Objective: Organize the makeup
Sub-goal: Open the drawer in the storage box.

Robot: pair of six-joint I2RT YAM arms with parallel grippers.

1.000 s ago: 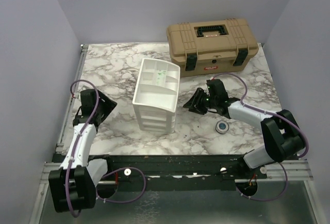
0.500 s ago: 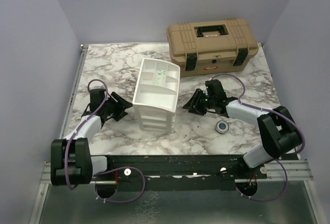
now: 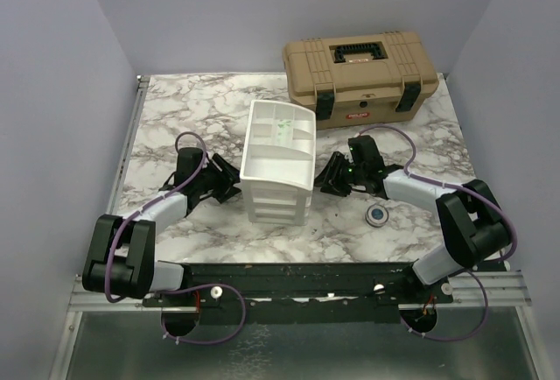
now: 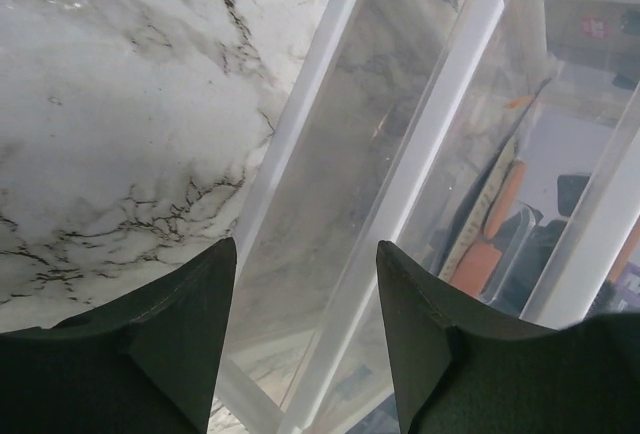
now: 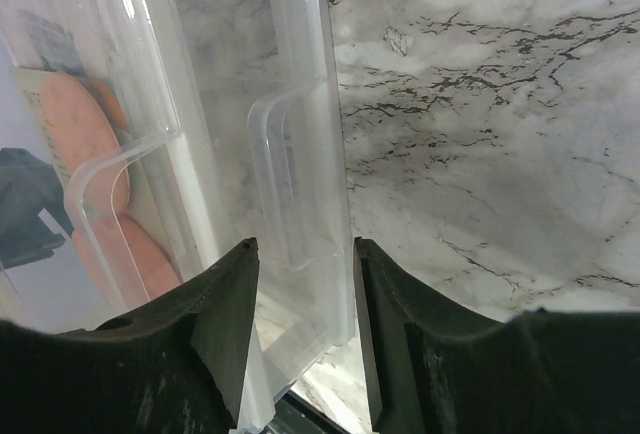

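The white drawer unit (image 3: 278, 165) stands mid-table. My left gripper (image 3: 229, 186) is against its left side; in the left wrist view the gripper (image 4: 306, 246) is open, its fingers astride a white frame rail (image 4: 420, 174) with gaps on both sides. My right gripper (image 3: 325, 179) is at the unit's right side; the right wrist view shows this gripper (image 5: 305, 244) part open, its fingers astride the edge of a clear drawer (image 5: 300, 154). Salmon discs (image 5: 70, 124) of the makeup show inside through the plastic, and orange shapes (image 4: 505, 194) too. A round blue-centred compact (image 3: 377, 214) lies on the table, right of the unit.
A closed tan toolbox (image 3: 359, 73) sits at the back right, just behind the unit. Purple walls close in the marble table (image 3: 175, 117) on three sides. The black rail (image 3: 280, 279) with the arm bases runs along the near edge.
My left arm swung in from the left edge to the unit's side, its jaws narrowing slightly. The unit turned and shifted a little to the right. The right gripper barely moved.
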